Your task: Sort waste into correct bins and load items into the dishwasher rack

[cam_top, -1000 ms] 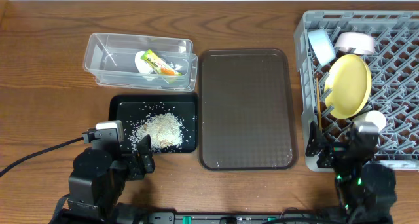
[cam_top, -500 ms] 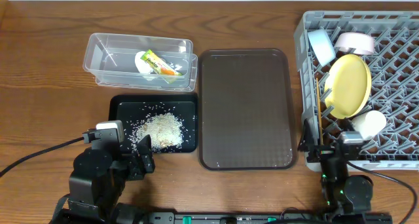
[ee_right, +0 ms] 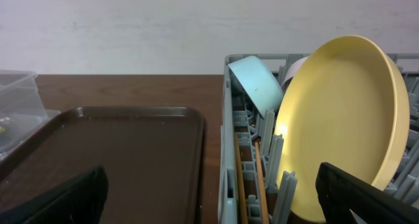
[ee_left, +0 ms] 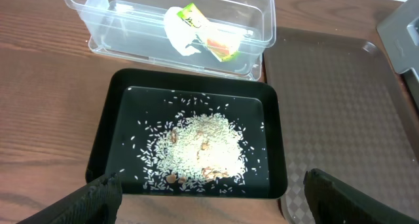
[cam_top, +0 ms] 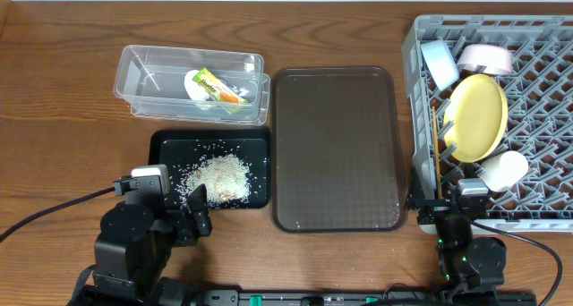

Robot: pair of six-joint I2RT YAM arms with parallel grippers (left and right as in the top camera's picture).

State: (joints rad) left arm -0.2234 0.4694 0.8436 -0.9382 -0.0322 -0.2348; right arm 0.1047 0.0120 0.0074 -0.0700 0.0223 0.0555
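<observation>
While the rice scraps (ee_left: 200, 145) lie in the black tray (ee_left: 127, 112) left of the brown serving tray (cam_top: 336, 149), straight ahead of the left tool (ee_left: 213, 178), and the plate (cam_top: 474, 116) stands in the rack (cam_top: 537, 24) on its right, before the right tool (ee_right: 209, 175), both tools gape empty.

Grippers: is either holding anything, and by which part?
Nothing is held: the left gripper and the right gripper are both open and empty.

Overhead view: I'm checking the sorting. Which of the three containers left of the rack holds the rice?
The small black tray; the clear tub holds the wrapper, the brown tray nothing.
</observation>
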